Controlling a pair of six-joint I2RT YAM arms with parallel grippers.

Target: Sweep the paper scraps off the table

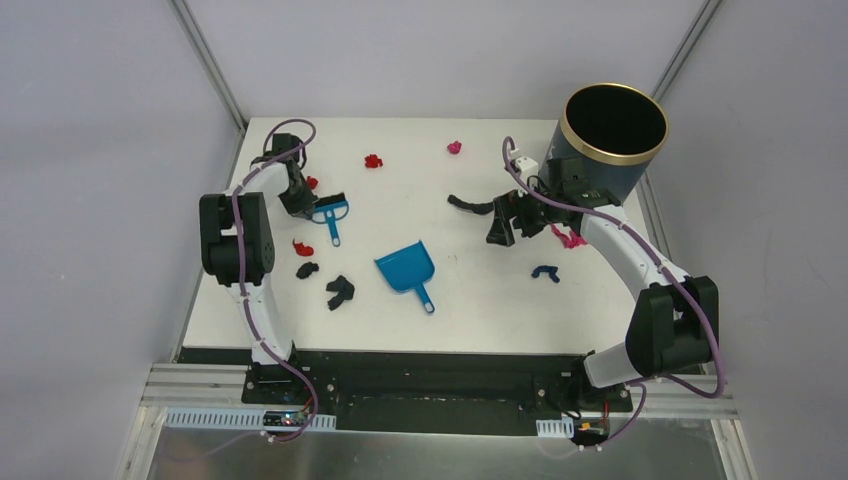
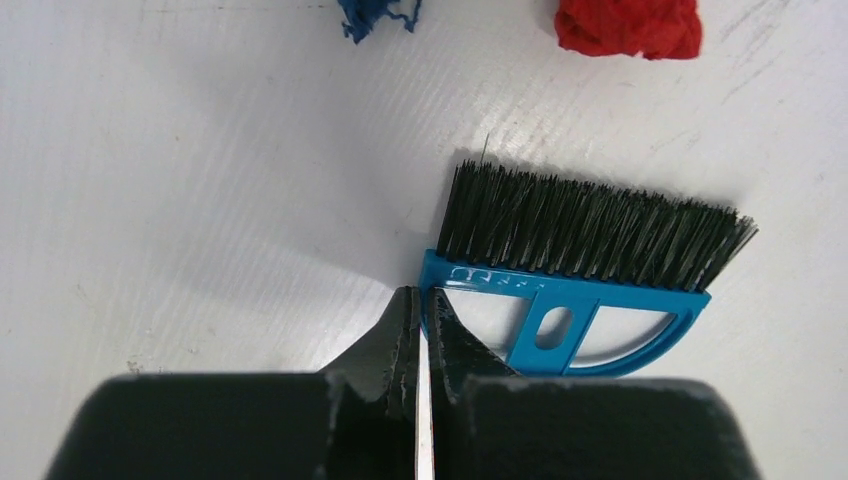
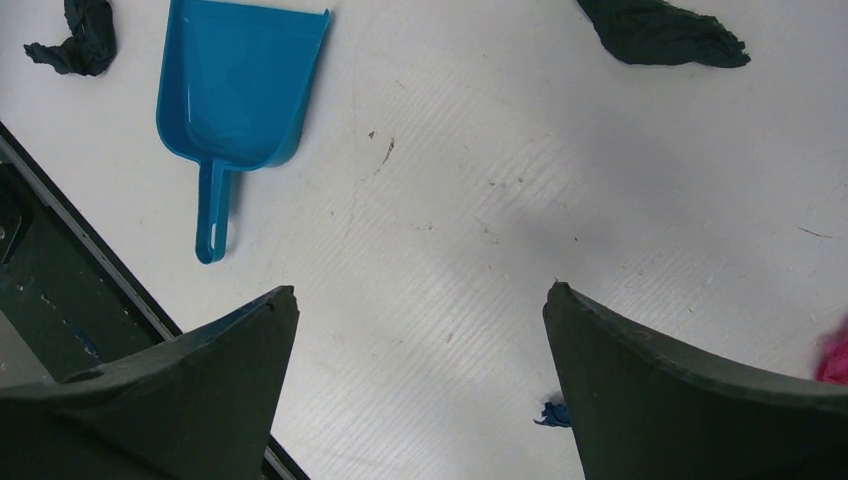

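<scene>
Blue hand brush (image 2: 560,300) lies flat at the left. The left gripper (image 2: 420,300) has its fingers pressed together at the frame corner, nothing visibly between them. Step: grasping the brush; probably calls for a regrasp. Paper scraps (image 1: 373,160) lie scattered over the table (image 1: 480,310) around the dustpan (image 1: 405,267). Right gripper (image 3: 420,288) is spread, empty. Embossed marks on the brush are unreadable.

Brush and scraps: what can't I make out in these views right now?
Left wrist: brush handle hidden under the body of the left claw; whether the shut fingertips pinch its frame is unclear.
Left wrist: blue scrap and red scrap cut off by the top edge.
Right wrist: pink scrap cut off by the right edge and hidden behind the right claw.
</scene>
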